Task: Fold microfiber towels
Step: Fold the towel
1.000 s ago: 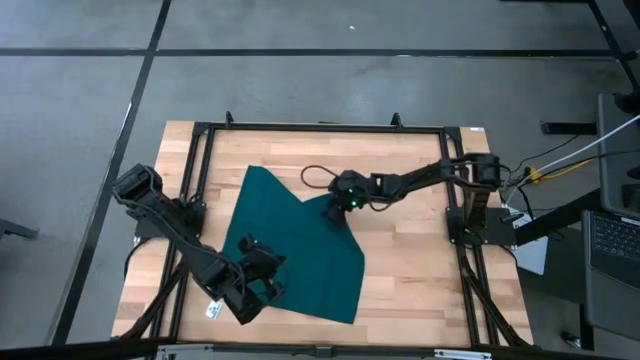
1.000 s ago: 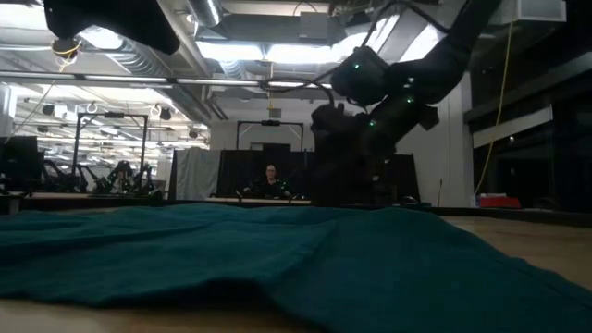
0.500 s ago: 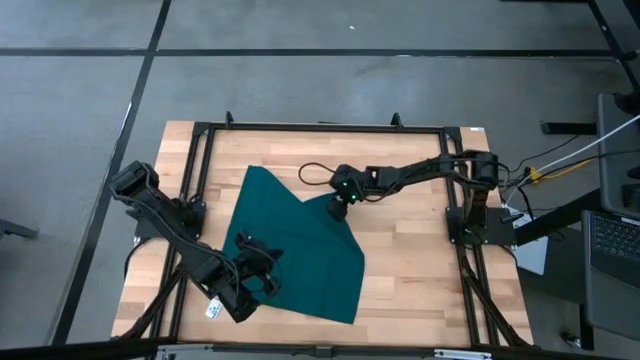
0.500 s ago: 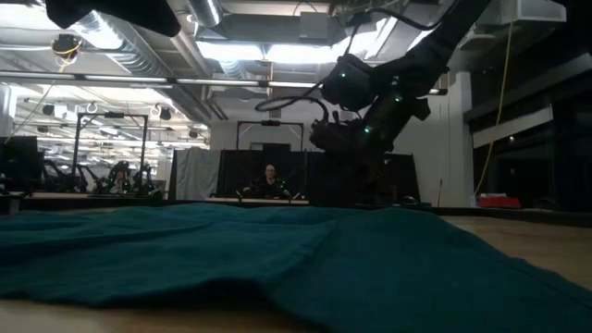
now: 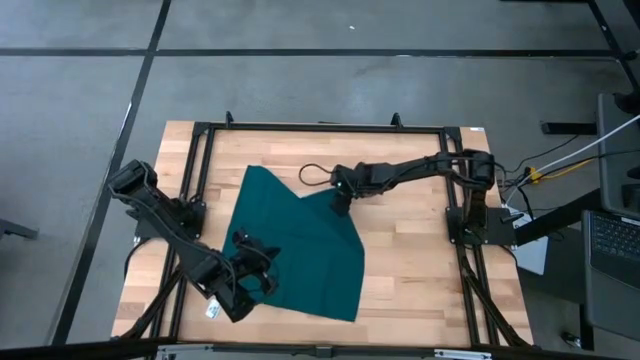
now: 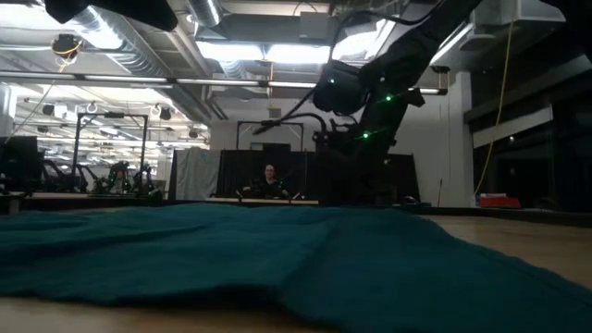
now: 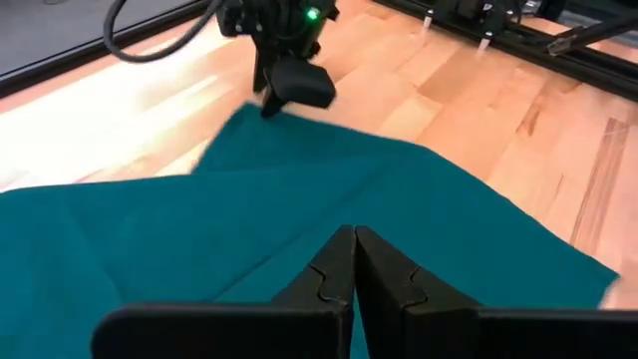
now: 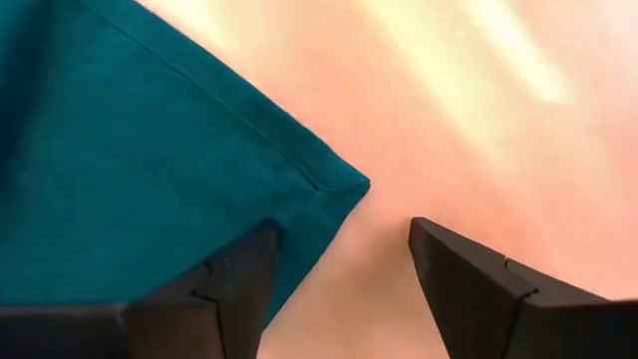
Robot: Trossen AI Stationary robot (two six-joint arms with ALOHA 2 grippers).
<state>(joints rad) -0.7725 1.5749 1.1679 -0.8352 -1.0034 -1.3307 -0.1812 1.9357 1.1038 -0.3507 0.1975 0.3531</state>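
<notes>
Left gripper (image 5: 252,275) at the near-left, fingers pressed together, above the towel's near part | teal towel (image 5: 295,245) partly folded mid-table (image 5: 410,260), with a notch in its far edge | right gripper (image 8: 339,254) at the far corner, fingers spread, one over the cloth, one over bare wood.

The left arm reached from the table's (image 5: 420,270) near-left corner, its left gripper (image 7: 354,267) raised with fingers pressed together; the right arm stretched from the table's right edge toward its middle, right gripper (image 8: 339,261) spread, pointing down.
</notes>
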